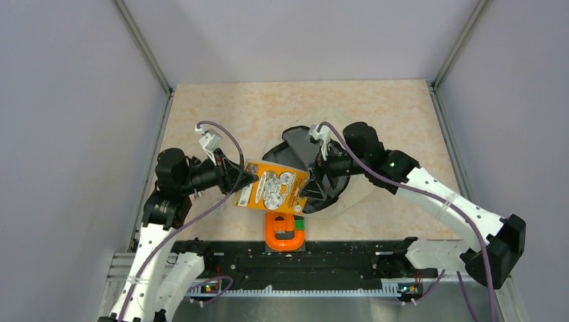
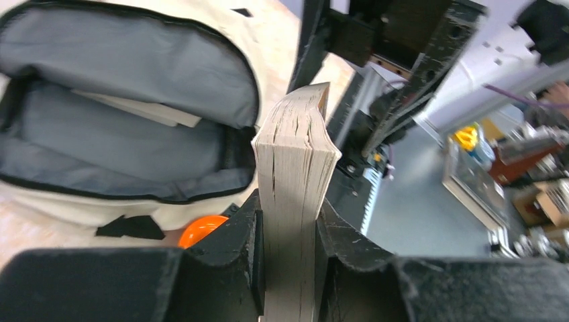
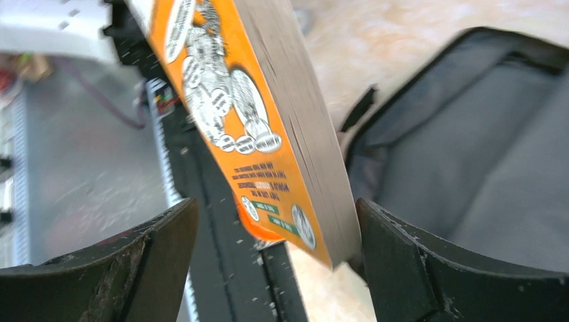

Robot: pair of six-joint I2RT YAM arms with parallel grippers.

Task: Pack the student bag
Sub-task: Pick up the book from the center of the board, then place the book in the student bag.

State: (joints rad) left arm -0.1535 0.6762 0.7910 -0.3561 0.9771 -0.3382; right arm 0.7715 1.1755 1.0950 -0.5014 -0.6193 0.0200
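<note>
The beige student bag (image 1: 352, 194) lies open in mid-table, its dark grey lining (image 2: 100, 134) showing, with a pale flat item inside (image 2: 144, 111). My left gripper (image 1: 249, 178) is shut on a thick orange-covered book (image 1: 272, 189), its page edge between the jaws (image 2: 292, 194), held above the table beside the bag's mouth. My right gripper (image 1: 310, 186) is open, with the book's far corner (image 3: 288, 201) between its spread fingers (image 3: 396, 255), not clamped. The bag's opening shows behind it (image 3: 470, 147).
An orange U-shaped object (image 1: 285, 231) lies just below the book, near the black rail (image 1: 295, 265) at the table's front edge. Grey walls enclose the table on three sides.
</note>
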